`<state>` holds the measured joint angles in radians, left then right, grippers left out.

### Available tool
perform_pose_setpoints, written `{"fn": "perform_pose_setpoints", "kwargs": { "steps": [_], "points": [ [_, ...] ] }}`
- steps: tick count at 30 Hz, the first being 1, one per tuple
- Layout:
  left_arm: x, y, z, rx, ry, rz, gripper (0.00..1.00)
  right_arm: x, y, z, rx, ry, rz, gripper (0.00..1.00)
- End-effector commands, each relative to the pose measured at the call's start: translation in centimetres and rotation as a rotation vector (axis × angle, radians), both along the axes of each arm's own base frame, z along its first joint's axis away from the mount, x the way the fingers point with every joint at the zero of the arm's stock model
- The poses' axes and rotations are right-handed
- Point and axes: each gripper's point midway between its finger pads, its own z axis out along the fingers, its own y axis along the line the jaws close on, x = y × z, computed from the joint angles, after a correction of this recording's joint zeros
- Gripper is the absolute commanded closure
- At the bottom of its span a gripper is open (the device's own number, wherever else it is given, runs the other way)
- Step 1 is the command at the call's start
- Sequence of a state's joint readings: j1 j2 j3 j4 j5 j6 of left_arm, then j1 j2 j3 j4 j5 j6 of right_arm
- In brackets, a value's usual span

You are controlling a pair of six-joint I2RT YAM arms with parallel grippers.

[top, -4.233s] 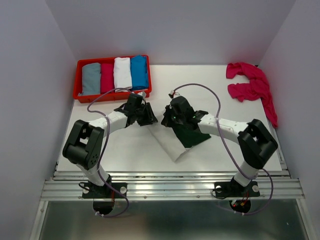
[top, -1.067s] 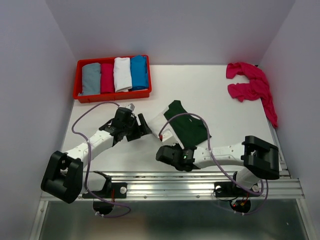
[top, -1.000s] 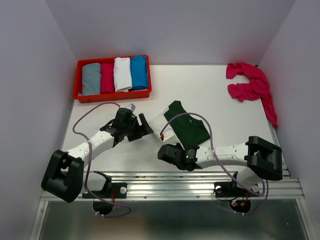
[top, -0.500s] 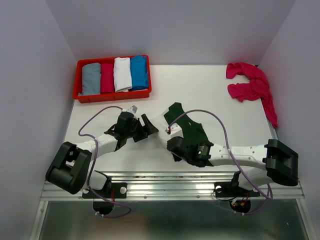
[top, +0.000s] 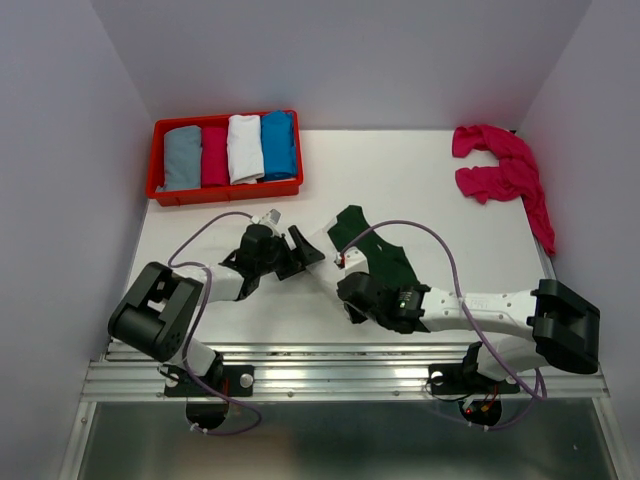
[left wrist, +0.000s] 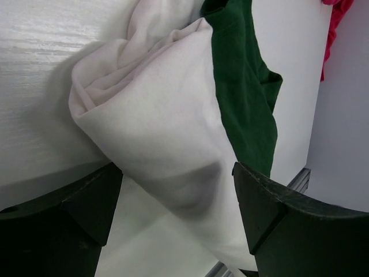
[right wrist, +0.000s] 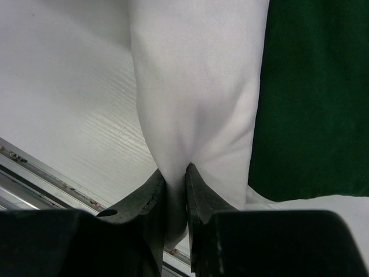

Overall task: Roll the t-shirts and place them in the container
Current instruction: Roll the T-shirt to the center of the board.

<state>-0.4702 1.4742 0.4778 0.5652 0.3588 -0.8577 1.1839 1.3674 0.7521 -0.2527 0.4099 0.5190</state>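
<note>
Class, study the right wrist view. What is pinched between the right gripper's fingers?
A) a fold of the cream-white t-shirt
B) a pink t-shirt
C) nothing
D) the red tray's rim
A: the right gripper has its two fingers closed on a fold of the cream-white t-shirt.

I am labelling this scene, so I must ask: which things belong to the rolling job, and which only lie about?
Job: cream-white t-shirt, pinched by the right hand; open left hand around it; pink t-shirts, unrolled.
Lying about: red tray; rolled shirts inside it.
</note>
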Motion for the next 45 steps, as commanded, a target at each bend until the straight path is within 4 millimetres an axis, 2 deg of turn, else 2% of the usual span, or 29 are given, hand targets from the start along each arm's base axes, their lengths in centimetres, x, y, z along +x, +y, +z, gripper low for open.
{"fn": "perform_pose_setpoints", "kwargs": {
  "steps": [1,4,6,7,8,9,10,11,12,13,14,18,19,20,23,27,31,32,35,36,40,45],
  "points": [
    [0.8,-1.4,0.9,-0.036,-0.045,-0.024,0.12,0.4,1.0,1.7,0.091,-0.026,-0.006,0.99],
    [0.8,-1.4,0.4,-0.032,-0.033,-0.015,0.21,0.4,0.8,1.7,0.092,-0.024,-0.011,0.99],
    [0.8,-1.4,0.3,-0.031,-0.031,-0.015,0.34,0.3,0.8,1.6,0.095,-0.022,-0.012,0.99],
    [0.8,-1.3,0.2,-0.028,-0.025,-0.015,0.45,0.2,0.8,1.7,0.095,-0.02,-0.009,0.98],
    [0.8,-1.3,0.1,-0.027,-0.023,-0.013,0.52,0.2,0.8,1.7,0.095,-0.019,-0.006,0.94],
    [0.8,-1.4,0.1,-0.026,-0.021,-0.013,0.61,0.2,0.7,1.7,0.091,-0.021,-0.005,0.87],
    [0.9,-1.3,0.0,-0.023,-0.016,-0.01,0.85,0.3,0.8,2.0,0.09,-0.024,-0.005,0.59],
    [0.8,-1.2,-0.1,-0.014,-0.005,-0.011,0.95,0.3,0.4,1.7,0.062,-0.023,-0.004,0.43],
    [0.9,-1.3,-0.1,-0.012,0.0,-0.011,1.0,0.3,0.4,1.8,0.049,-0.028,0.005,0.35],
    [0.7,-1.1,-0.5,0.003,0.024,-0.011,1.0,0.5,0.1,1.9,0.026,-0.034,-0.002,0.23],
    [0.9,-1.2,-0.3,0.008,0.025,-0.01,1.0,0.7,0.0,2.2,0.019,-0.042,-0.005,0.2],
    [0.9,-0.6,-0.7,0.067,0.092,0.017,1.0,1.4,-0.6,3.1,-0.035,-0.088,-0.031,0.12],
    [0.5,0.0,-1.4,0.103,0.132,0.03,1.0,1.1,-0.8,3.1,-0.069,-0.107,-0.025,0.11],
    [0.5,0.0,-1.3,0.114,0.142,0.033,1.0,1.4,-1.0,3.4,-0.082,-0.119,-0.039,0.11],
    [0.5,0.2,-0.7,0.131,0.162,0.045,1.0,0.6,0.0,4.2,-0.142,-0.184,-0.015,0.1],
    [0.7,0.5,0.1,0.144,0.174,0.067,1.0,0.4,0.3,3.7,-0.254,-0.251,-0.011,0.09],
    [0.8,0.6,0.4,0.151,0.183,0.076,1.0,-0.1,2.2,3.9,-0.308,-0.321,0.024,0.09],
    [0.9,0.5,0.5,0.15,0.182,0.075,1.0,0.1,2.3,3.2,-0.349,-0.329,0.03,0.09],
    [0.9,0.5,0.6,0.149,0.185,0.077,1.0,-0.4,2.7,2.8,-0.424,-0.389,0.04,0.09],
    [0.9,0.5,0.6,0.149,0.187,0.077,1.0,-0.5,2.8,1.9,-0.468,-0.399,0.049,0.09],
    [0.9,0.5,0.6,0.153,0.187,0.076,1.0,-0.6,2.9,0.9,-0.545,-0.448,0.055,0.09],
    [0.9,0.5,0.5,0.155,0.191,0.072,1.0,-0.1,2.0,0.3,-0.634,-0.51,0.02,0.18]
  ]
}}
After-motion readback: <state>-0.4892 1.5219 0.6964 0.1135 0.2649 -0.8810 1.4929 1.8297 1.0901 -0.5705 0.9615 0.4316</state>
